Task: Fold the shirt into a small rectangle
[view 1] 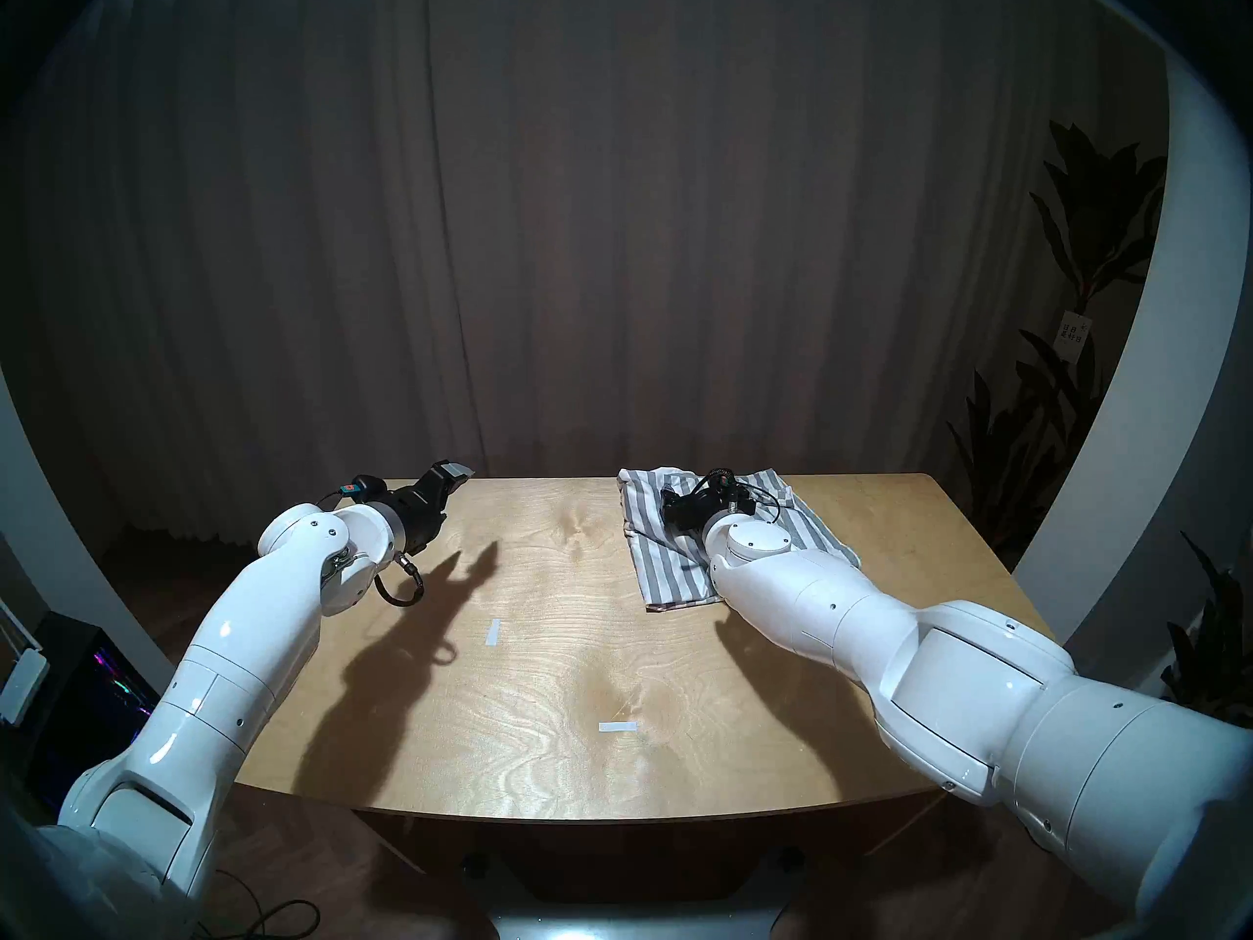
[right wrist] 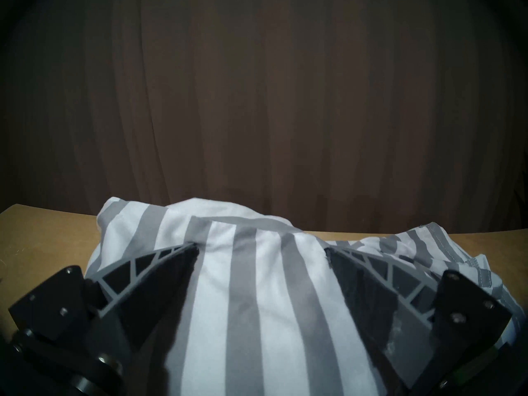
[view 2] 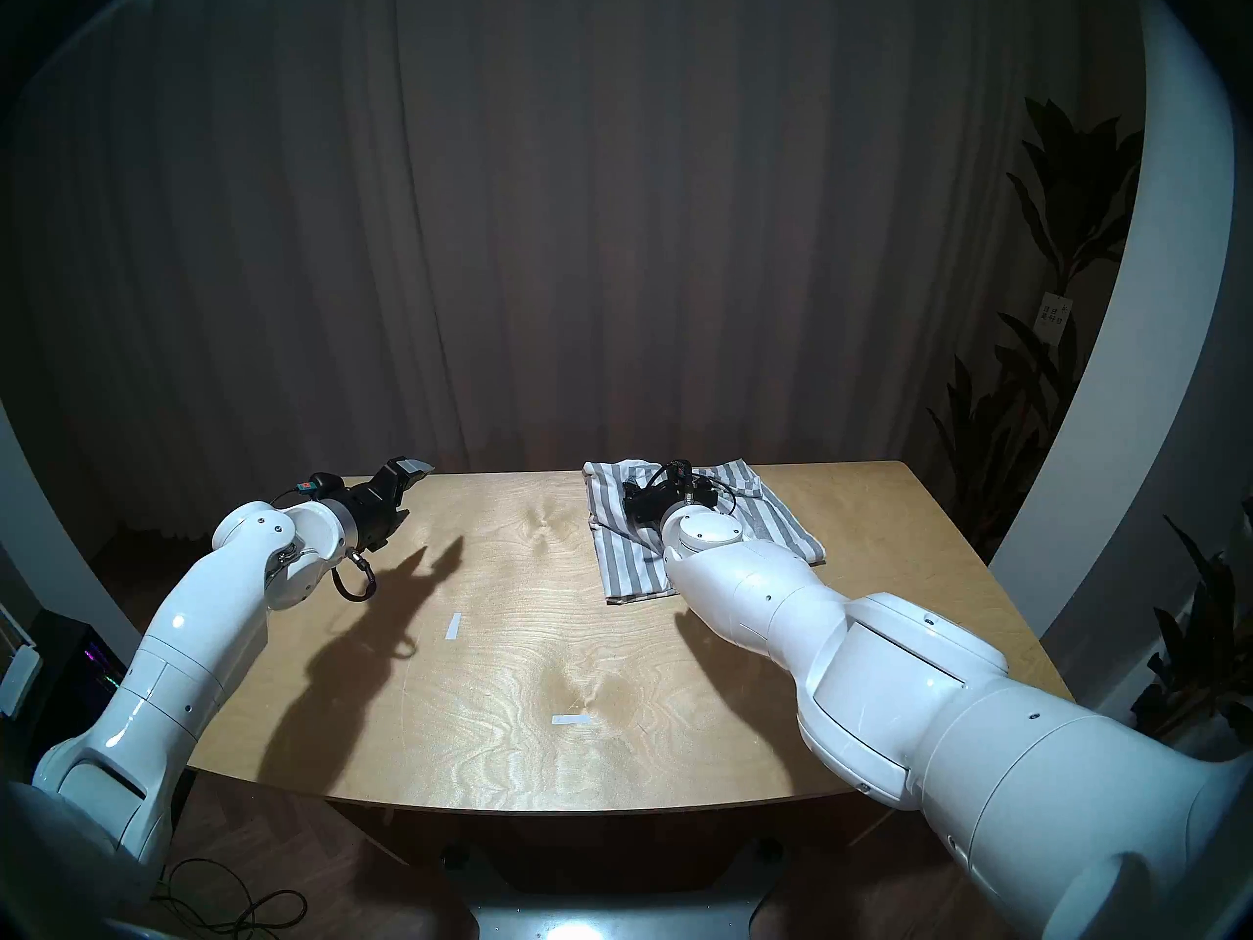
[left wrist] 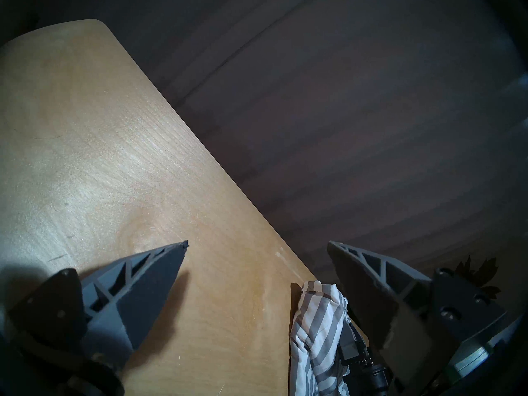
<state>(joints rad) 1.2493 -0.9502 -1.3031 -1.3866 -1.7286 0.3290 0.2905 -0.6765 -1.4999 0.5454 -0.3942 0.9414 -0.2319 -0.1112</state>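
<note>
shirt (view 1: 678,565) far right on table (view 1: 542,681) | curtain (view 1: 610,206) behind | tape strips (view 1: 493,632)

one striped shirt (view 1: 678,565) lies on one wooden table (view 1: 542,681). two white robot arms reach over it, a left arm (view 1: 224,647) and a right arm (view 1: 881,633), each ending in one gripper with two fingers. two small strips of white tape (view 1: 492,632) sit on the tabletop. one dark curtain (view 1: 610,240) hangs behind, and potted plants (view 1: 1058,348) stand at the right, too dim to count.
</note>
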